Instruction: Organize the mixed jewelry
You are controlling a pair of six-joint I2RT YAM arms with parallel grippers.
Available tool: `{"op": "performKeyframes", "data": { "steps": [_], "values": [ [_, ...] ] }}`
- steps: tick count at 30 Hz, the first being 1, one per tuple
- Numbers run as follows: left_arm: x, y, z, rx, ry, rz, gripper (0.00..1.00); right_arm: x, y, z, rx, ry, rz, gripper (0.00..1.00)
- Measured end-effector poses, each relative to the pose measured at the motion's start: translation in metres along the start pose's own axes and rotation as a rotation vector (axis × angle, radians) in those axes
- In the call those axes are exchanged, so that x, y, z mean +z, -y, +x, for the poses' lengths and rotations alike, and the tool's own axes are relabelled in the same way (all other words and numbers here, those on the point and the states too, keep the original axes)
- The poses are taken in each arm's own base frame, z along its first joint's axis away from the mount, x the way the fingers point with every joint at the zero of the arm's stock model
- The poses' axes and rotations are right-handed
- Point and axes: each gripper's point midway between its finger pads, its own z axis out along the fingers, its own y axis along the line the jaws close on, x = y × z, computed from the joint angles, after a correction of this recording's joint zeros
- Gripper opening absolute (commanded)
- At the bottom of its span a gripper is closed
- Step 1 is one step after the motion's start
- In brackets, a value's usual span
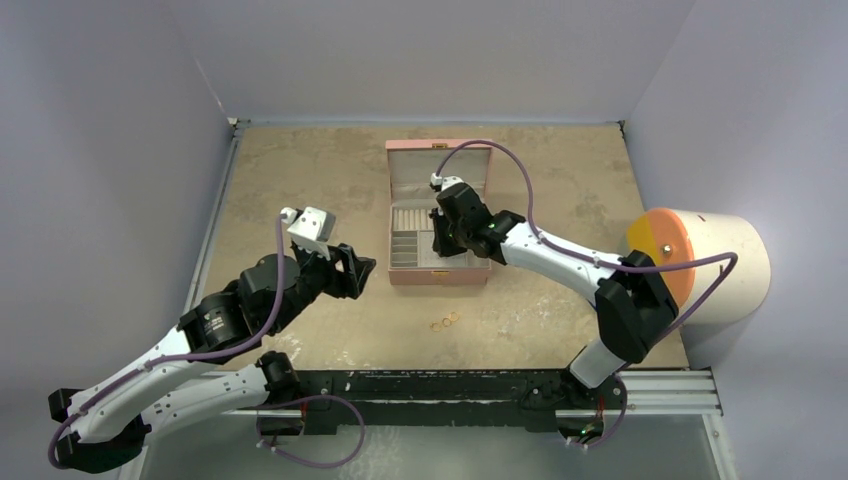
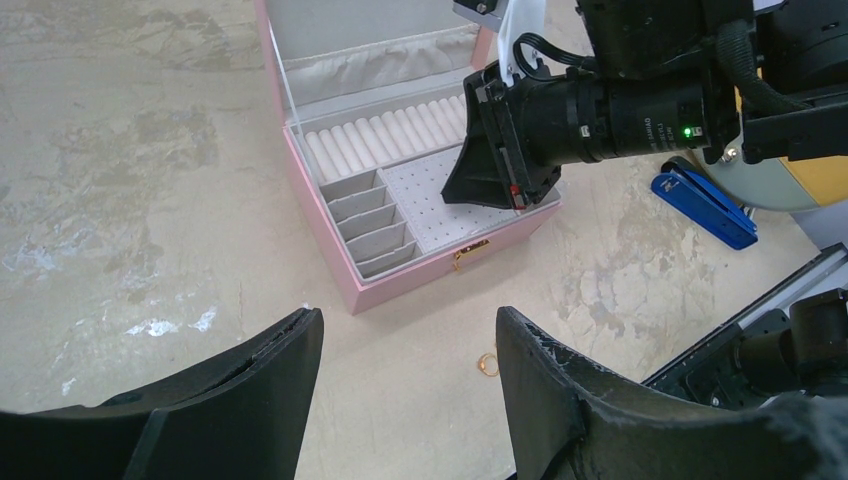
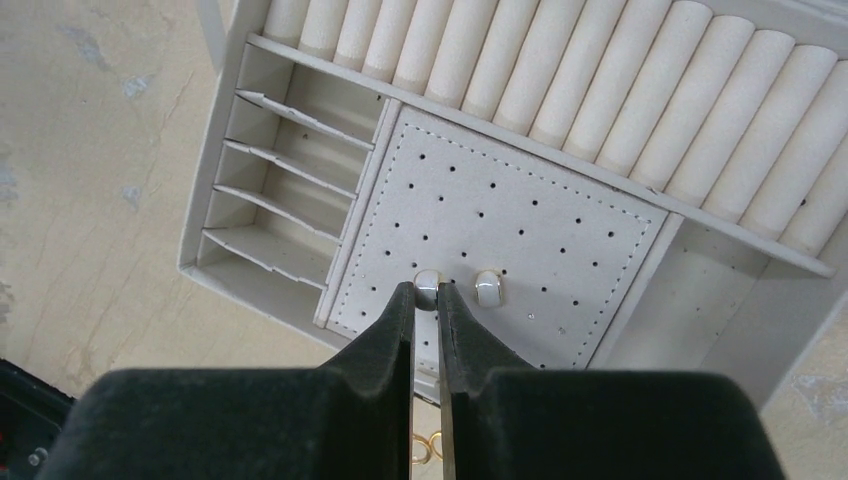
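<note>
I work over a mottled tan table (image 1: 330, 180). At its right edge lies the biggest thing on it, a cream drum (image 1: 725, 260) on its side with an orange face turned toward my right arm.

In the middle of the table sits the pink box (image 1: 438, 277), its lid (image 1: 420, 165) standing open on the far side. Inside, a row of cream rolls (image 3: 560, 80) runs along the back. Nearer me is a perforated panel (image 3: 520, 200), with narrow slots (image 3: 290, 170) stacked on one side and a plain tray (image 3: 700, 290) on the other.

My right gripper (image 3: 426, 290) reaches down into the box over the near edge of the panel. Its fingers are drawn almost together, pinching a pale stud (image 3: 427, 281) that sits on the panel. A second stud (image 3: 488, 288) of the same kind sits just beside it, apart from my fingers.

My left gripper (image 2: 410, 330) hangs above bare table to the left of the box, spread wide and holding nothing.

A few small gold rings (image 1: 445, 321) lie close together on the table, near the box's front wall and outside it.
</note>
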Motion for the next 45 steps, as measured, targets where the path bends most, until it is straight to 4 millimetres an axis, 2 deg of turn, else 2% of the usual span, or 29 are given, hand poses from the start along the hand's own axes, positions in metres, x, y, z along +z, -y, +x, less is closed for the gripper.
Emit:
{"op": "performKeyframes", "data": {
  "steps": [9, 17, 28, 45],
  "values": [
    [0.001, 0.0, 0.001, 0.002, -0.004, -0.002, 0.64, -0.006, 0.003, -0.002, 0.017, 0.044, 0.0, 0.0],
    [0.002, 0.0, 0.002, 0.005, -0.009, -0.004, 0.64, -0.002, 0.007, 0.006, 0.032, 0.038, 0.013, 0.0],
    [0.002, 0.0, 0.003, 0.005, -0.01, -0.004, 0.64, -0.002, 0.004, 0.001, 0.046, 0.059, 0.003, 0.0],
    [0.002, 0.0, 0.003, 0.005, -0.01, -0.004, 0.64, -0.001, 0.006, 0.004, 0.049, 0.053, 0.006, 0.0]
  ]
}}
